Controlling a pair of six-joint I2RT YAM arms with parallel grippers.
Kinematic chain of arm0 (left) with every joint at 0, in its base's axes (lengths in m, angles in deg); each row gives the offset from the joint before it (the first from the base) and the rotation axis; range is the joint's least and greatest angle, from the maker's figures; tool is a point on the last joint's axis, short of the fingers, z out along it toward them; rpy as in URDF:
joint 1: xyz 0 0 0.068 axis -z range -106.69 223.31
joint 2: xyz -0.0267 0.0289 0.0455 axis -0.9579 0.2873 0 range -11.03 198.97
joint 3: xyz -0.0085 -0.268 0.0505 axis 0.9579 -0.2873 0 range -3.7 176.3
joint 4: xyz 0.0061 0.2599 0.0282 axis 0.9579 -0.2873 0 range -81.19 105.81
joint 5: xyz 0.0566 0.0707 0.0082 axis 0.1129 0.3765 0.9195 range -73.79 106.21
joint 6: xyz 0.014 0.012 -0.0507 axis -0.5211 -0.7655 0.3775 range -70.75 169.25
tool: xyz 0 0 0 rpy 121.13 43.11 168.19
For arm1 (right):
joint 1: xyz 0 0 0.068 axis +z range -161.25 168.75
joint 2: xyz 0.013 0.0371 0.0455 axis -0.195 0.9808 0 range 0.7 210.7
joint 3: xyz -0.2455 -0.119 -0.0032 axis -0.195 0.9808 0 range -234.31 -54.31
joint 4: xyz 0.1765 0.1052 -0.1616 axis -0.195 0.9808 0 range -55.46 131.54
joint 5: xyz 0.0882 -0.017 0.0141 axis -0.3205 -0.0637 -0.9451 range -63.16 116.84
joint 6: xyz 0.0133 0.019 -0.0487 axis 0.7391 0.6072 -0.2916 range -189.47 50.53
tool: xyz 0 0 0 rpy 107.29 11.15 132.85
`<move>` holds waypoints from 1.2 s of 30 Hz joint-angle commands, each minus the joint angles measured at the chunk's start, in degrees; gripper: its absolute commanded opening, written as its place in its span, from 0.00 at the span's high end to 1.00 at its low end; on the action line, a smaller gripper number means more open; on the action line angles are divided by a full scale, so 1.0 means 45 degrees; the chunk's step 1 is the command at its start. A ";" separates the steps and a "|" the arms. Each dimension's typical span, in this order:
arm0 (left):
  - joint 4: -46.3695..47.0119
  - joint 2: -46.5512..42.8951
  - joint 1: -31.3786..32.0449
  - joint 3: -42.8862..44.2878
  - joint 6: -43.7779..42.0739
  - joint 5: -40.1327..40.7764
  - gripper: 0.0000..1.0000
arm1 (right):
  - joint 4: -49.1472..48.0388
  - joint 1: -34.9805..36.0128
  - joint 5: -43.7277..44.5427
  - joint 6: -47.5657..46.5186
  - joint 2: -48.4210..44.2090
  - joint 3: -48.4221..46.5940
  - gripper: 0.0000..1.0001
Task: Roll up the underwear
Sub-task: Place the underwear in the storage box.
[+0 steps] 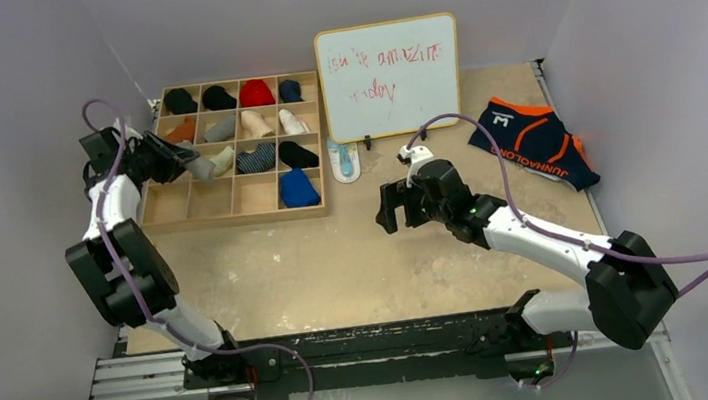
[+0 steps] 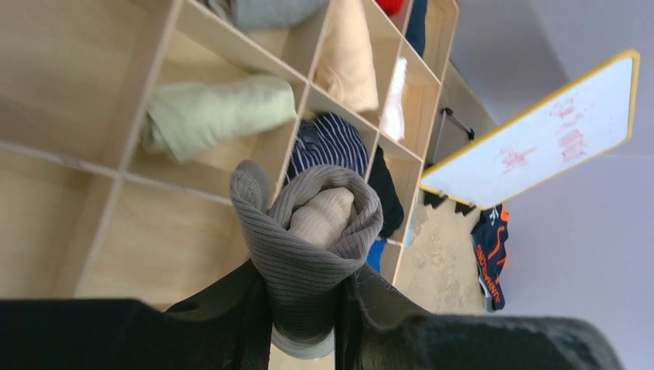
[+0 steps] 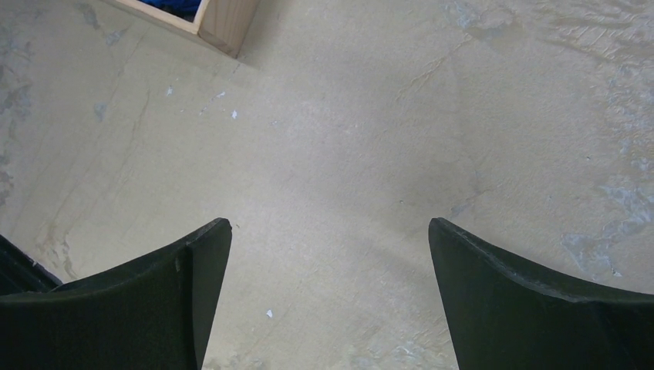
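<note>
Top external view: illumination is diffuse, overhead and moderately bright. Both arms cast short, soft shadows on the table (image 1: 337, 262). The whiteboard (image 1: 390, 77) renders near-white without hard glare. The walls dim toward the lower corners. Focus is uniform.

Left wrist view: the grey underwear (image 2: 308, 231) at centre is sharp. The left gripper (image 2: 305, 301) along the bottom edge is dark and blurred. The wooden tray (image 2: 116, 176) softens at upper left, and its dividers splay from wide-angle distortion.

Right wrist view: the table is evenly lit, with scuffs resolved. The right gripper (image 3: 328, 223), at the lower corners, is near-black and shows little surface detail.
</note>
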 commanded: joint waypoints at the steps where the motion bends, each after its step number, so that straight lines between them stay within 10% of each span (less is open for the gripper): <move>1: -0.1131 0.1656 -0.0532 0.2596 -0.1555 -0.0785 1.00 | 0.0376 -0.0068 0.0187 -0.0371 0.0001 -0.0486 0.01; 36: -0.2924 0.7754 -0.0968 0.7226 -0.2189 0.2008 1.00 | 0.1297 -0.0218 -0.1200 -0.0930 0.1849 -0.2008 0.01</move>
